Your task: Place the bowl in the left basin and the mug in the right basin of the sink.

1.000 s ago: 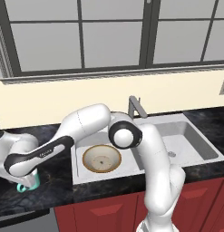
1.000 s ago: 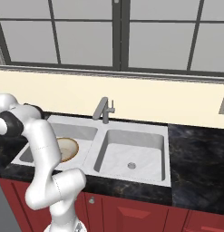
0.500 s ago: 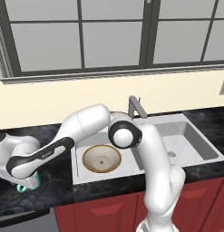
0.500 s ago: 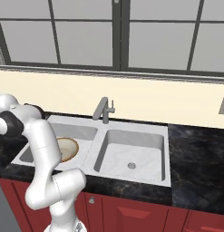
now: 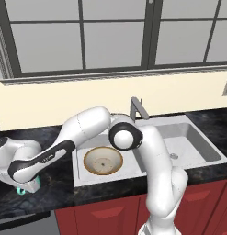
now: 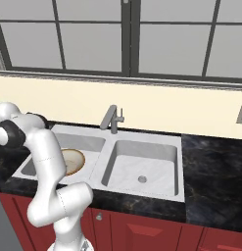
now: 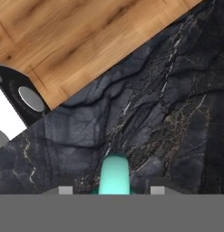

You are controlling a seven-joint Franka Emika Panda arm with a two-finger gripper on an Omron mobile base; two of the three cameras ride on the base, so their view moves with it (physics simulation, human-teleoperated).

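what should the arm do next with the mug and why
Probably finish closing the pincer on the mug, then lift. The mug's teal handle sits between the fingertips, on the dark counter left of the sink. The bowl already lies in the left basin; the right basin awaits the mug.

The scene is evenly and brightly lit with flat, rendered light and no glare; the white marbled double-basin sink shows only soft shading on its inner walls. The dark marbled stone bench stays dim but its veins read clearly. All views are slightly soft and grainy, the hand view the coarsest, without edge distortion.
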